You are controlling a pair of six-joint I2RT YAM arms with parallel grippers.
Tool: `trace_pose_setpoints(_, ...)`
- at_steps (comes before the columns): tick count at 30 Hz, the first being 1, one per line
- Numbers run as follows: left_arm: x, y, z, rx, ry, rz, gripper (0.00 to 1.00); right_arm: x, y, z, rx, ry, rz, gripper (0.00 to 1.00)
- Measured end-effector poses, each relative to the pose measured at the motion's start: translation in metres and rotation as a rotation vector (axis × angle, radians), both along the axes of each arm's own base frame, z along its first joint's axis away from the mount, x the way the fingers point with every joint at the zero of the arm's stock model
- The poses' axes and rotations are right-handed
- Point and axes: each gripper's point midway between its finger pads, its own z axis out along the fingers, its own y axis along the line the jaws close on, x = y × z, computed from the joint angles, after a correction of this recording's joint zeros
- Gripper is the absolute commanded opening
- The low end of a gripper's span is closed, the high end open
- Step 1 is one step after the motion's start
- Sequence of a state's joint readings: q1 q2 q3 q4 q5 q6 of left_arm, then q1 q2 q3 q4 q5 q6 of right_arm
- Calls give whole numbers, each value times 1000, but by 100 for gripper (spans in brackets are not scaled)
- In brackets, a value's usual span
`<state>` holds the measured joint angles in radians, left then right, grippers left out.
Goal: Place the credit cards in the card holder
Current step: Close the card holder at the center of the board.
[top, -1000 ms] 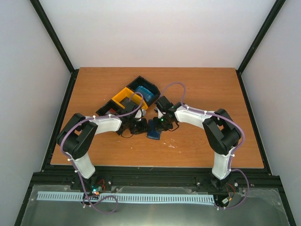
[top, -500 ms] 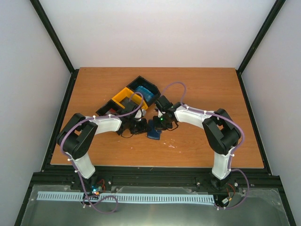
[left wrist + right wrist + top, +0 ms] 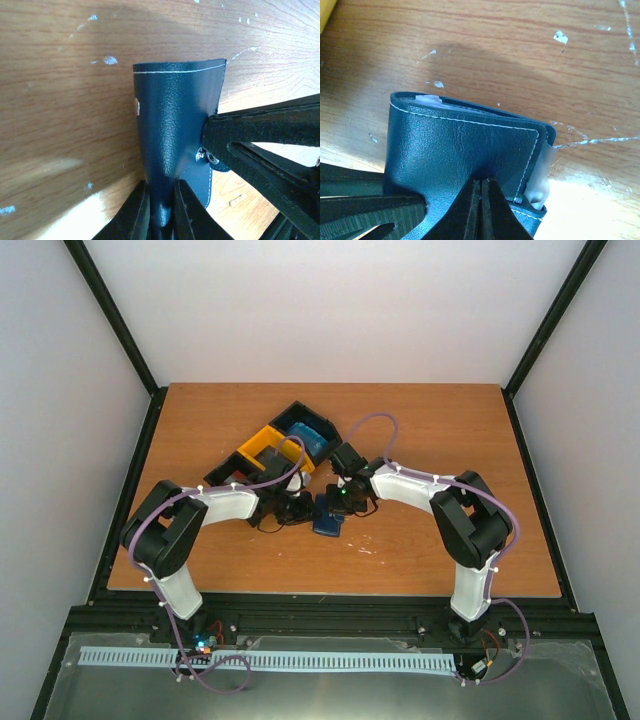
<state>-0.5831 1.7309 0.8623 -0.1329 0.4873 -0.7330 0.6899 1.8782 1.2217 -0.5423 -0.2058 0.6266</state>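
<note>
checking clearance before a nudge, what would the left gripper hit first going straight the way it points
The card holder: the left gripper pinches its near edge, so going forward pushes straight into it. Past it is the table, probably close, though depth is unclear.

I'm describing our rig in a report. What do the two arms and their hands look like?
The left arm and right arm have white shells between bulky black joints, with purple cables looping along them. The left hand and right hand have slim, tapering black fingers with ribbed faces.
</note>
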Motion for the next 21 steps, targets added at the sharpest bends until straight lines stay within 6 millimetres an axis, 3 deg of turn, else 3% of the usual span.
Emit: trace_pose_setpoints(21, -1, 0, -3, -5, 10, -5, 12, 1, 9, 2, 48, 4, 9, 3)
